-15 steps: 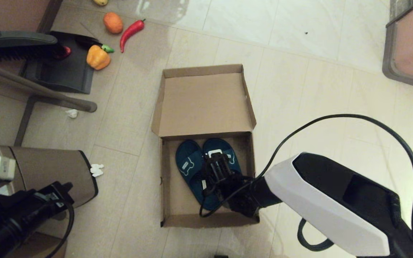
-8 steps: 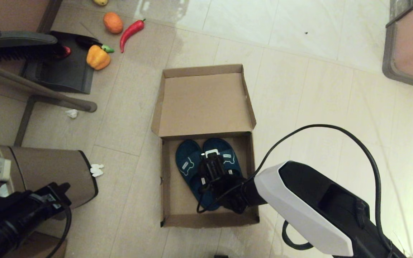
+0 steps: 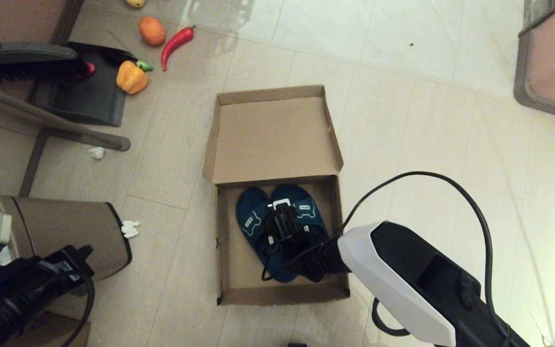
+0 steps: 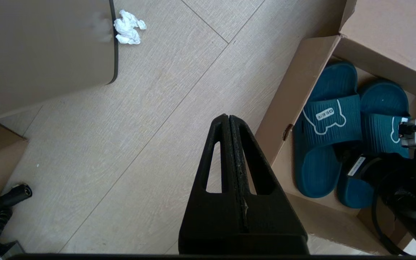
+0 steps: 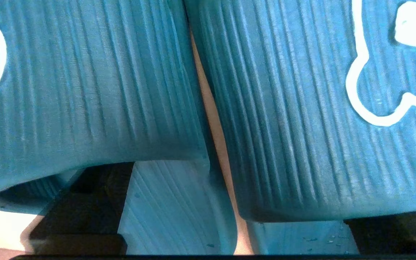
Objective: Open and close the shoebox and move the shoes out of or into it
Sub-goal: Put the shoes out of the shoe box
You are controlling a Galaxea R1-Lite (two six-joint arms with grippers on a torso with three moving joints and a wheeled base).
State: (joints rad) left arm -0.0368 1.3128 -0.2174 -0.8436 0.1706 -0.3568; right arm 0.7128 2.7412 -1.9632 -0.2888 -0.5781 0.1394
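Right jaws (image 3: 281, 212) spread, fingers under both shoes' (image 3: 258, 219) straps inside open shoebox (image 3: 277, 140); left jaws (image 4: 229, 151) clenched near trash bin (image 3: 65, 231).

right arm (image 3: 403, 284) — reaches further forward and left into the shoebox (image 3: 224, 241) than a second ago | right gripper (image 3: 282, 219) — now lower, down on the shoes (image 3: 268, 226), one finger under each strap | cable loop (image 3: 451, 193) sits lower | shoebox lid edges slightly left

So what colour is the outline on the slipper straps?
White, a bear-shaped outline on the dark teal ribbed rubber slippers; clearest in the left wrist view.
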